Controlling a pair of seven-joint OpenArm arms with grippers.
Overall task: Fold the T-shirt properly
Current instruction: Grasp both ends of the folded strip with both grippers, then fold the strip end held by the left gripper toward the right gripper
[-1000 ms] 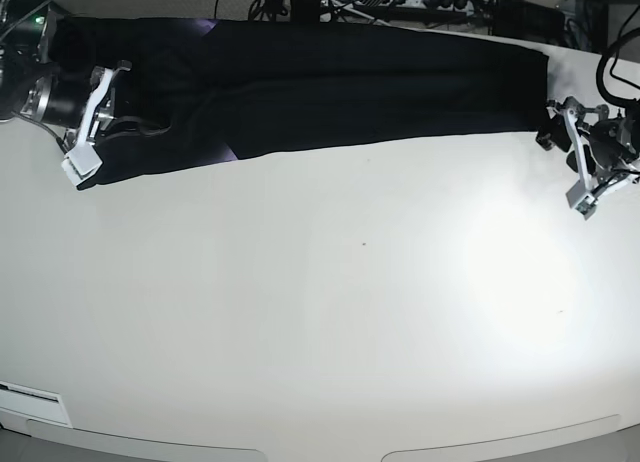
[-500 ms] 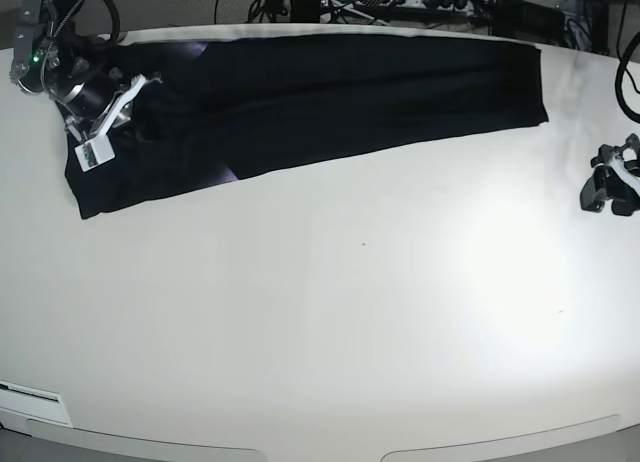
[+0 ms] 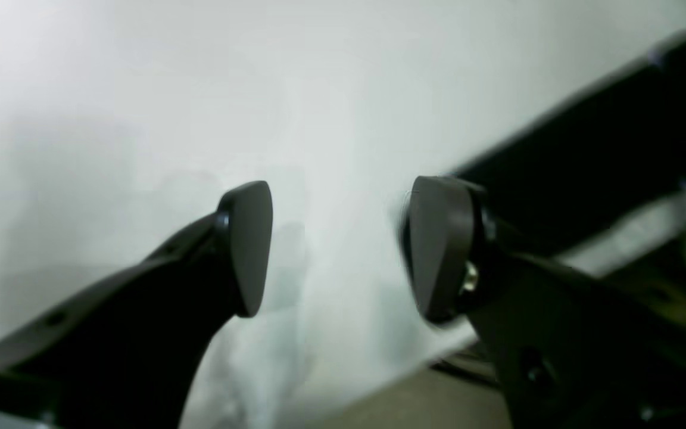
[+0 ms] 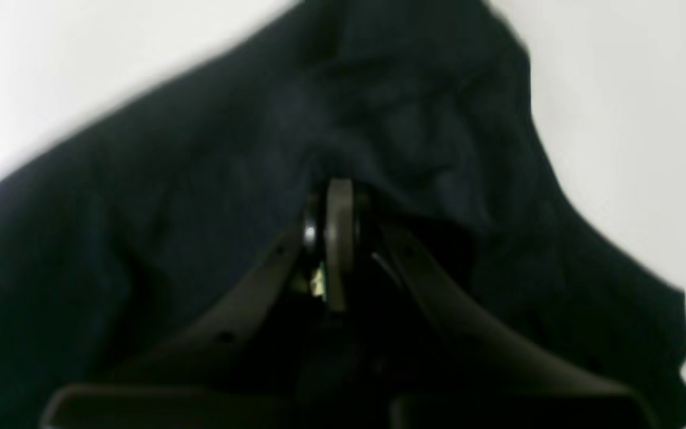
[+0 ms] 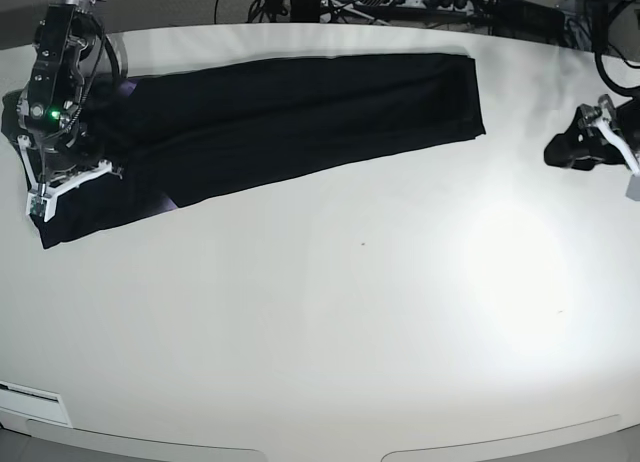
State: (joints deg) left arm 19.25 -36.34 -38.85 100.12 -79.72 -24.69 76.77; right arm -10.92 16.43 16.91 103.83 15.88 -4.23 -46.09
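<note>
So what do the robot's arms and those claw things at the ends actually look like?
Both arms are dark with pale grey bracket frames. The right gripper has slim dark fingers and a green light glowing on its arm. The left gripper ends in rounded, dark paddle-shaped pads, with black cable looping behind.

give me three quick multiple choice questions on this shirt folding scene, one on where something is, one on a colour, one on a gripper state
1. Where does the T-shirt lie on the table in the base view?
A. along the far edge
B. at the near edge
C. hanging off the right side

2. What colour is the visible cloth?
A. white
B. black
C. red

3. How does the left gripper stand?
A. shut on the cloth
B. shut on nothing
C. open, holding nothing

Answers: 1 A, the long folded strip runs along the far side of the table. 2 B, the cloth looks black in every view. 3 C, the left wrist view shows a wide gap with only bare table between the fingers, while the right gripper is the one pinching the cloth.
</note>
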